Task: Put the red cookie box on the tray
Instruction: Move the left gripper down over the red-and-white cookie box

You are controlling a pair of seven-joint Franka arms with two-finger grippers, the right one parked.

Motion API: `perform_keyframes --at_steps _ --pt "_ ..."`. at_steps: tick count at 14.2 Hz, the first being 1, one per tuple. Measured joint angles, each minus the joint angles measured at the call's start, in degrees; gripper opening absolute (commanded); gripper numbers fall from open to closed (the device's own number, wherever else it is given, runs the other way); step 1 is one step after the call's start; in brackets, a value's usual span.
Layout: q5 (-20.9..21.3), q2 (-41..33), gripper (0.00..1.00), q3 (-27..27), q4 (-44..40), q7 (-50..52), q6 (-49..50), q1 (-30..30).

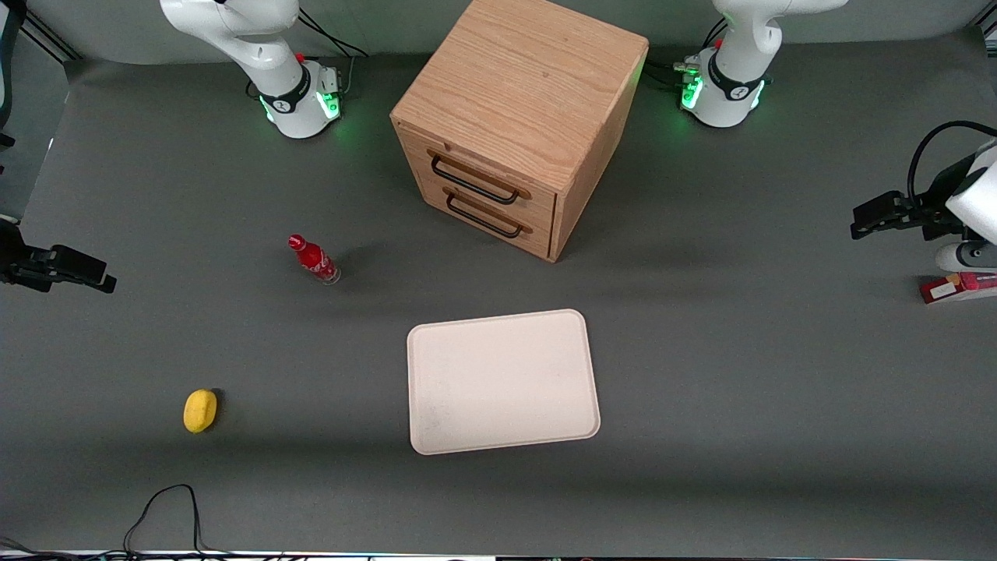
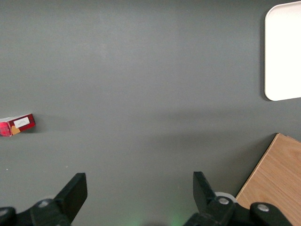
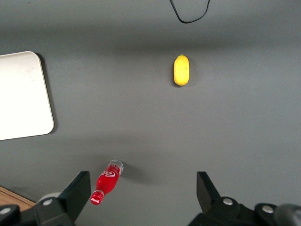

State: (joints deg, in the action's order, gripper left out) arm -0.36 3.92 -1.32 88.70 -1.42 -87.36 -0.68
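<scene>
At the front view's right edge, the claw [image 1: 864,222] hung wide above the box [image 1: 960,287], well apart from the tray [image 1: 502,380], seemingly readying a grasp.

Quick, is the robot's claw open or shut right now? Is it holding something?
Left gripper: open, holding nothing, hanging over the grey table, apart from the long dark-red cookie box.

My black two-finger gripper [image 2: 136,195] hangs above the table at the working arm's end, fingers [image 2: 75,190] spread wide apart, holding nothing, pointing down.
</scene>
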Motion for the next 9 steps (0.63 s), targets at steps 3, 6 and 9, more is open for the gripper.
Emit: perform_keyframes --at_steps 3,6,9 --pt "0.0 0.0 1.0 0.0 0.0 0.0 0.0 0.0" --pt "0.2 0.0 1.0 0.5 0.0 0.0 0.0 -0.6" --pt "0.8 0.1 1.0 1.5 0.0 0.0 0.3 -6.0"
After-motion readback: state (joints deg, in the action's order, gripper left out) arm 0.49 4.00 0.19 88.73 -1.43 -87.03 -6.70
